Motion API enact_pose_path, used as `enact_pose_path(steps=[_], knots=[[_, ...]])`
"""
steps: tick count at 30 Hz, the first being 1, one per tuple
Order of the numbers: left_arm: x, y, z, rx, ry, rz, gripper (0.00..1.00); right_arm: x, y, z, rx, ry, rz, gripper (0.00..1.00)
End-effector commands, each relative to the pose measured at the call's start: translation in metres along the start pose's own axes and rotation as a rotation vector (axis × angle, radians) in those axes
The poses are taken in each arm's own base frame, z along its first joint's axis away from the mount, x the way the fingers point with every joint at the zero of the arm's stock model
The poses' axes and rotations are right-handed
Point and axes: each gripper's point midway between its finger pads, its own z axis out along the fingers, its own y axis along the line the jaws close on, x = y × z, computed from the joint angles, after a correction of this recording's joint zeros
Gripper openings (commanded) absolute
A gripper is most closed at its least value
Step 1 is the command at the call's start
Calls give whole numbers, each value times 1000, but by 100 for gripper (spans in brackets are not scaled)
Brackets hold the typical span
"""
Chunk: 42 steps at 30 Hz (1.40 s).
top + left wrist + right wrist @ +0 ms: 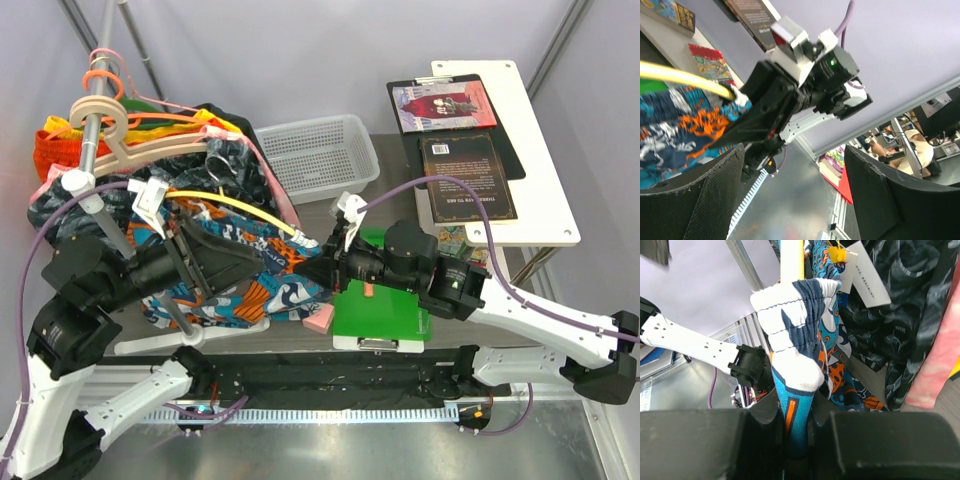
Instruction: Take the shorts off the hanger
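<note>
The shorts (245, 285), printed in blue, teal, orange and white, hang on the pale yellow hanger (240, 207) at the rack's lower end. My right gripper (318, 268) is shut on the edge of the shorts below the white gathered waistband (790, 315). In the right wrist view the teal and orange fabric (796, 410) is pinched between the jaws, with the hanger arm (791, 260) above. My left gripper (222, 260) is open and empty over the shorts. Its wrist view shows the shorts (685, 125), the hanger (680, 75) and its own fingers (705, 195) wide apart.
A metal rack pole (100, 130) carries a beige hanger (150, 150), pink-orange hangers (105, 75), an orange garment (55, 150) and a dark leaf-print garment (235, 155). A white basket (318, 150) stands behind. A green board (385, 310), a pink block (318, 320) and books (468, 175) lie to the right.
</note>
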Motion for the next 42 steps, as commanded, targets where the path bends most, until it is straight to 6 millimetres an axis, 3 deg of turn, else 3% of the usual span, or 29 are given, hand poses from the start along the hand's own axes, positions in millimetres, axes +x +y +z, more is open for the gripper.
enact_pose_path(steps=[1,3,4,6,7,14,15,17,22,26,31,37,40,42], knots=[[-34,-5,22,-7,-76,77,79,-61,7,-23,14,-233,38,1],[-47,-2,24,-42,-114,126,78,-58,-1,-26,59,-228,57,1],[-54,10,28,-108,-133,135,78,-60,0,-29,58,-235,60,1],[-73,7,17,-165,-193,208,78,-61,-1,-32,65,-246,75,1],[-80,19,16,-238,-221,213,77,-64,0,-34,60,-260,79,1],[-114,1,-8,-252,-387,286,68,-58,1,-30,49,-243,87,1],[-116,-1,-10,-251,-393,300,66,-65,4,-30,36,-271,87,1],[-125,5,-12,-300,-427,331,61,-67,8,-29,16,-275,86,1],[-136,5,-6,-294,-473,377,59,-76,19,-30,-32,-282,112,1],[-135,11,11,-262,-472,351,58,-75,23,-30,-59,-278,117,1],[-131,-2,24,-151,-466,298,56,-72,20,-34,-40,-266,108,1],[-139,-28,10,-75,-516,245,55,-67,26,-38,-68,-227,94,1],[-154,-31,-5,-159,-545,273,53,-69,29,-37,-78,-212,89,1],[-150,-4,0,-300,-487,274,52,-74,31,-35,-82,-215,82,1]])
